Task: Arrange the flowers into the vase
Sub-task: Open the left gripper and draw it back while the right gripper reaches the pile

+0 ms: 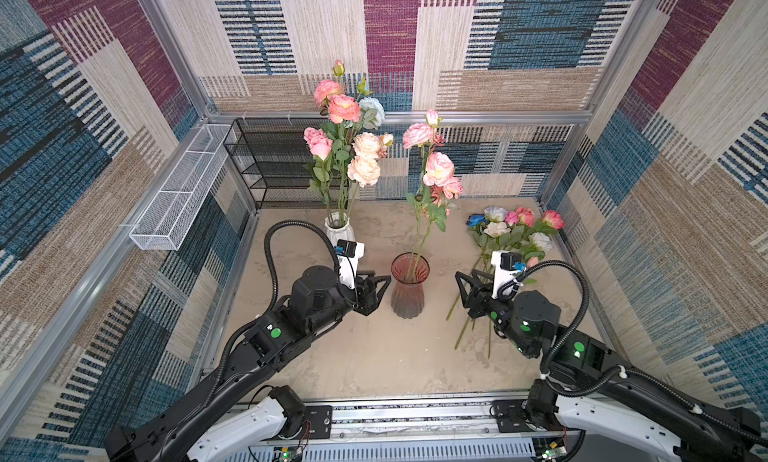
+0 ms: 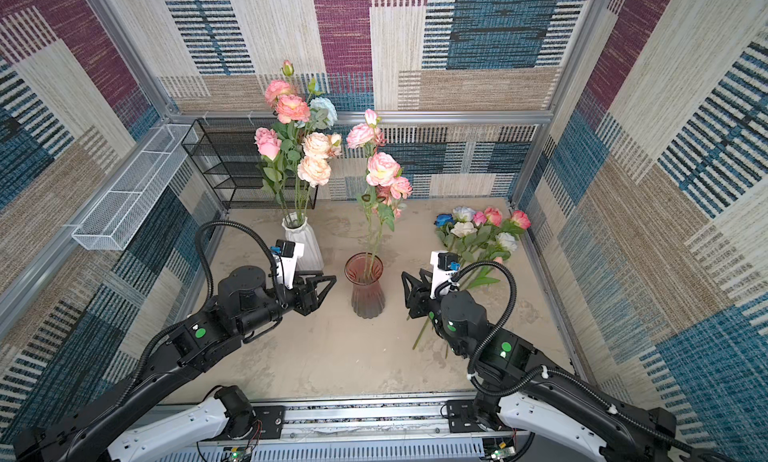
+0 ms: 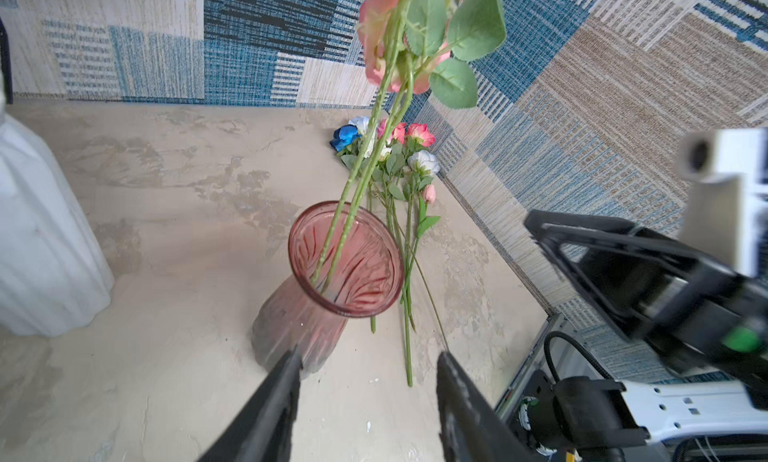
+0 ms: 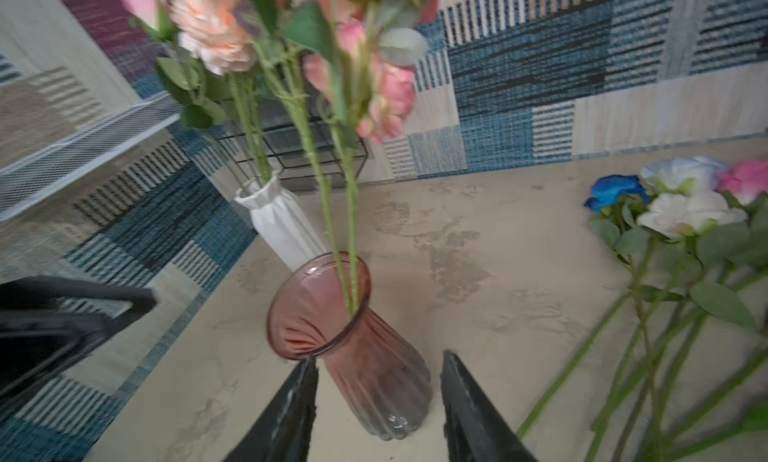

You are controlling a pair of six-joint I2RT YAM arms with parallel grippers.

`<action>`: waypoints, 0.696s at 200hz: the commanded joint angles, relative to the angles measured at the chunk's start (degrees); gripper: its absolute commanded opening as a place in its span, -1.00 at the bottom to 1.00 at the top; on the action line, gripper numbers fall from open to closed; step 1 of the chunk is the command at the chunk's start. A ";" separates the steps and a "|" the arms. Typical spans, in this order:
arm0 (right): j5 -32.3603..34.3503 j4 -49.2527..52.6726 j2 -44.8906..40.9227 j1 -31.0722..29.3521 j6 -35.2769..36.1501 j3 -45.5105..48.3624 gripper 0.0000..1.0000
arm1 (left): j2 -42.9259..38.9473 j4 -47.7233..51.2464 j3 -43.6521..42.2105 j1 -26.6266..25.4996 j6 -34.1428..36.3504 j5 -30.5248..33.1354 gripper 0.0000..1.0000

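Beige counter (image 1: 374, 356) | both jaws part-open, empty, at 9 and 3 o'clock of pink vase (image 1: 409, 289) | risk: a nudge could topple it, tall roses (image 1: 438, 169) top-heavy

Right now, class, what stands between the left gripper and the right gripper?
The pink vase, with two flower stems in it, stands between the left gripper and the right gripper. Both top views show this.
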State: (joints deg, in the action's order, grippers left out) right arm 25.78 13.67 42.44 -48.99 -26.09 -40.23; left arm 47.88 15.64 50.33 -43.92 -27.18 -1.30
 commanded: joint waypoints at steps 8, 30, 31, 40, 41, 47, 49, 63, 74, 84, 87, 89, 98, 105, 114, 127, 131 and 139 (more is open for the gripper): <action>-15.87 -0.37 6.80 14.22 -2.84 2.32 -0.09 | -4.01 -1.13 -3.66 0.12 -4.20 2.15 0.09; -24.09 -2.55 16.45 24.60 -2.50 1.64 -0.14 | -6.00 -0.13 -5.84 0.12 -5.03 2.34 0.08; -24.36 -2.71 16.89 24.98 -2.49 1.60 -0.14 | -6.07 -0.06 -5.89 0.13 -5.05 2.35 0.08; -26.07 -3.95 20.82 28.37 -2.31 1.01 -0.16 | -6.81 0.11 -6.63 0.14 -5.46 2.28 0.07; -26.23 -4.07 21.31 28.66 -2.26 0.93 -0.16 | -6.91 0.10 -6.73 0.15 -5.53 2.27 0.07; -26.83 -4.99 23.85 30.62 -2.09 0.33 -0.16 | -7.43 0.17 -7.20 0.10 -5.69 2.17 0.06; -27.03 -5.26 24.74 31.30 -2.03 0.22 -0.16 | -7.62 0.22 -7.35 0.12 -5.76 2.13 0.06; -27.52 -6.68 30.41 35.25 -1.69 -1.54 -0.19 | -8.64 0.43 -8.29 0.15 -6.16 2.26 0.06; -27.62 -7.06 34.49 37.94 -1.60 -3.04 -0.24 | -9.31 0.66 -8.83 0.10 -6.38 2.10 0.06; -27.93 -7.30 37.53 39.78 -1.35 -4.23 -0.26 | -9.91 1.03 -9.15 0.11 -6.48 2.09 0.06; -27.78 -7.38 38.32 40.25 -1.28 -4.45 -0.26 | -10.03 1.13 -9.23 0.11 -6.55 2.05 0.06; -27.75 -7.29 38.77 40.50 -1.26 -4.63 -0.26 | -10.12 1.21 -9.31 0.08 -6.54 2.08 0.06; -27.63 -7.17 40.93 41.61 -1.17 -5.20 -0.28 | -10.59 1.41 -9.71 0.14 -6.65 2.08 0.05; -27.33 -7.00 42.30 42.34 -1.16 -5.40 -0.30 | -10.99 1.50 -9.96 0.07 -6.59 2.07 0.05; -27.28 -6.95 43.64 43.04 -1.29 -5.35 -0.32 | -11.56 1.59 -10.37 0.06 -6.74 2.22 0.05; -26.27 -6.90 44.83 43.37 -1.27 -4.79 -0.33 | -12.40 1.72 -10.84 0.11 -6.70 2.59 0.05; -26.18 -7.13 45.11 43.37 -1.19 -4.61 -0.33 | -12.56 1.68 -10.98 0.07 -6.67 2.70 0.06; -25.94 -7.17 45.64 43.38 -1.12 -4.27 -0.34 | -12.96 1.60 -11.25 0.07 -6.75 2.87 0.05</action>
State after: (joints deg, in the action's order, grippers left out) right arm -0.49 8.43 86.74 -5.76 -27.75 -45.06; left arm 35.90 17.17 39.72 -43.88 -31.57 0.03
